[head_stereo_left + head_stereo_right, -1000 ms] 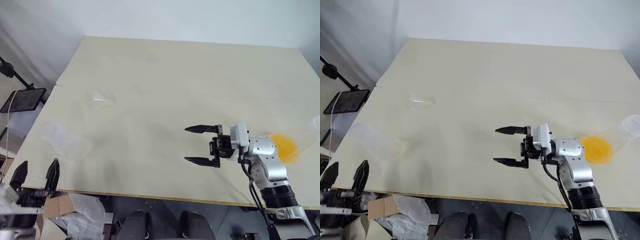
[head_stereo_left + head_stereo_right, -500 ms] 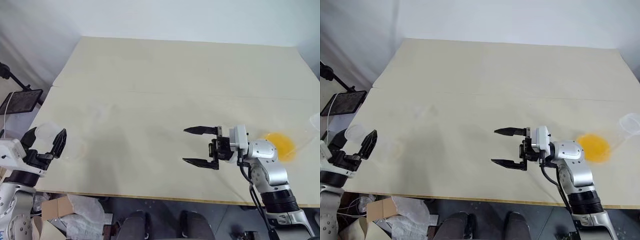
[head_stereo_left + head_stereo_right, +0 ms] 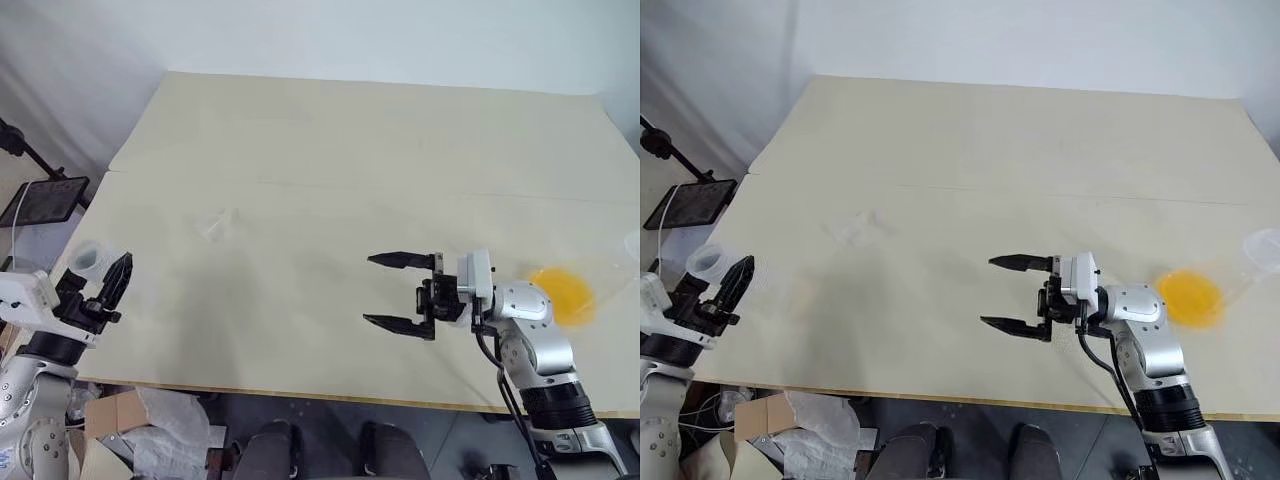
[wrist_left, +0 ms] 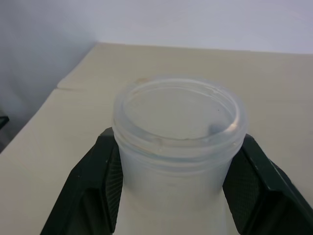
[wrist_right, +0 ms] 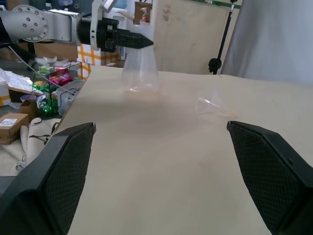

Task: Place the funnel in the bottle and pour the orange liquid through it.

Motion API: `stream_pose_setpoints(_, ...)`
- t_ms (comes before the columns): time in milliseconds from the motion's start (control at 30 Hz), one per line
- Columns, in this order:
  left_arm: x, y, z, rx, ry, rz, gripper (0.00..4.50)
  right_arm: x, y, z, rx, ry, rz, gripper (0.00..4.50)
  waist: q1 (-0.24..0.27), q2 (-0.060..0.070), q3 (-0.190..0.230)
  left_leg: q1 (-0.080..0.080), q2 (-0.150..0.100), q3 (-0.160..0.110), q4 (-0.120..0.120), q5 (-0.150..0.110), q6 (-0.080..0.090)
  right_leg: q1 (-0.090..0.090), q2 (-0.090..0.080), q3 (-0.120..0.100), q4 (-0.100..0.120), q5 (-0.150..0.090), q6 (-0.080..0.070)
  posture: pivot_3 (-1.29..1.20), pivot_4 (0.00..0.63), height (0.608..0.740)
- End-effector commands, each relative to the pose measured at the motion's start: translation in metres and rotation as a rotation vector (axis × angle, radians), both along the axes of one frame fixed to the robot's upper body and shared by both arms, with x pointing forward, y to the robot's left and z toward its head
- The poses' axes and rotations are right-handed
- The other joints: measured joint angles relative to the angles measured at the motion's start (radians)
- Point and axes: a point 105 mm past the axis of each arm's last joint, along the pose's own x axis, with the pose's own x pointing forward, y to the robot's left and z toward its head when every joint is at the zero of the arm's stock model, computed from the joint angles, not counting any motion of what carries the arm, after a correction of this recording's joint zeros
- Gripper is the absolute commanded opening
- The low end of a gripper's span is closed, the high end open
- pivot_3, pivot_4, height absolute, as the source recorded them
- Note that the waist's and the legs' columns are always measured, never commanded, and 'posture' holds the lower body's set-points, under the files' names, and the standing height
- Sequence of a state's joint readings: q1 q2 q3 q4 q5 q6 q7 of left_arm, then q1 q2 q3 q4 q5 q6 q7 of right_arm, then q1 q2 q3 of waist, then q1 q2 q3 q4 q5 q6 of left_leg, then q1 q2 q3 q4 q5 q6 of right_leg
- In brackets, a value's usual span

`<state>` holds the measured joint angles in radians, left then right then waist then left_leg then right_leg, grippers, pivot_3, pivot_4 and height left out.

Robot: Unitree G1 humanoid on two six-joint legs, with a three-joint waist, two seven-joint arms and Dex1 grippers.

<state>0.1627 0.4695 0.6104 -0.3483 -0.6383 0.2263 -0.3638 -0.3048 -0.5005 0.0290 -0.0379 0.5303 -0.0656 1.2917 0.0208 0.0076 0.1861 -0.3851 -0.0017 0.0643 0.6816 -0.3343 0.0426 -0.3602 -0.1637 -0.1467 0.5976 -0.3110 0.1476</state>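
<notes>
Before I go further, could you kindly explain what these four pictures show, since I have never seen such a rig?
This is a two-armed robot standing at a pale beige table. The two wide pictures come from cameras in its head, looking down over its arms; the other two come from a camera on each wrist. The left gripper, at the table's left edge, has its black fingers on either side of the neck of a clear colourless bottle. The right gripper hangs open over the table, holding nothing. A small clear plastic funnel lies on its side on the table. Far right, a clear flask stands upright, holding translucent orange liquid.
</notes>
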Motion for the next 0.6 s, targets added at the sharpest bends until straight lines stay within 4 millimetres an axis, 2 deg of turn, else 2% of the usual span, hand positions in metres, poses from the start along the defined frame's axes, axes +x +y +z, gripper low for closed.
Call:
stream_pose_setpoints(33, 0.001, -0.021, 0.028, 0.038, -0.12, -0.118, 2.39, -0.002, -0.008, 0.009, 0.01, -0.053, -0.053, 4.5, 0.001, 0.0, 0.0, 0.0, 0.0, 0.0, 0.0, 0.0, 0.0, 0.0, 0.0, 0.0, 0.0, 0.0, 0.0, 0.0, 0.15, 0.74)
stream_pose_setpoints(100, 0.005, -0.042, 0.037, 0.057, -0.147, -0.235, 2.39, 0.001, -0.017, 0.009, 0.019, -0.047, -0.111, 4.5, 0.007, 0.0, 0.0, 0.0, 0.0, -0.001, 0.0, 0.0, 0.0, 0.0, 0.0, 0.0, 0.0, 0.0, 0.0, 0.0, 0.15, 0.74)
stream_pose_setpoints(167, 0.013, -0.072, 0.045, 0.129, -0.158, -0.398, 2.39, 0.001, -0.034, 0.008, 0.021, -0.059, -0.222, 4.5, 0.009, 0.0, 0.0, 0.0, -0.001, -0.001, 0.0, 0.0, 0.0, 0.0, -0.001, 0.001, 0.001, 0.0, 0.0, 0.0, 0.15, 0.74)
stream_pose_setpoints(233, 0.019, -0.093, 0.049, 0.181, -0.162, -0.506, 2.39, -0.001, -0.048, 0.006, 0.017, -0.071, -0.304, 4.5, 0.008, 0.0, 0.0, 0.0, -0.002, -0.002, 0.0, 0.0, 0.0, 0.0, -0.001, 0.001, 0.002, 0.0, 0.0, 0.0, 0.15, 0.74)
stream_pose_setpoints(300, 0.034, -0.121, 0.049, 0.22, -0.149, -0.651, 2.39, -0.008, -0.069, 0.001, 0.006, -0.071, -0.421, 4.5, 0.011, 0.0, 0.0, 0.0, -0.002, -0.001, 0.0, 0.0, 0.0, 0.0, -0.001, 0.002, 0.001, 0.0, 0.0, 0.0, 0.15, 0.74)
stream_pose_setpoints(433, 0.062, -0.163, 0.044, 0.259, -0.105, -0.85, 2.39, -0.024, -0.103, -0.009, -0.004, -0.058, -0.606, 4.5, 0.01, 0.0, 0.0, 0.0, -0.002, 0.001, 0.0, 0.0, 0.0, 0.0, 0.001, 0.002, 0.002, 0.0, 0.001, 0.0, 0.15, 0.74)
stream_pose_setpoints(600, 0.101, -0.219, 0.039, 0.267, -0.082, -1.028, 2.39, -0.044, -0.13, -0.022, -0.008, -0.026, -0.789, 4.5, 0.008, 0.0, 0.0, 0.001, -0.003, 0.003, 0.0, 0.001, -0.001, 0.0, 0.004, 0.002, 0.001, 0.0, 0.001, 0.0, 0.15, 0.74)
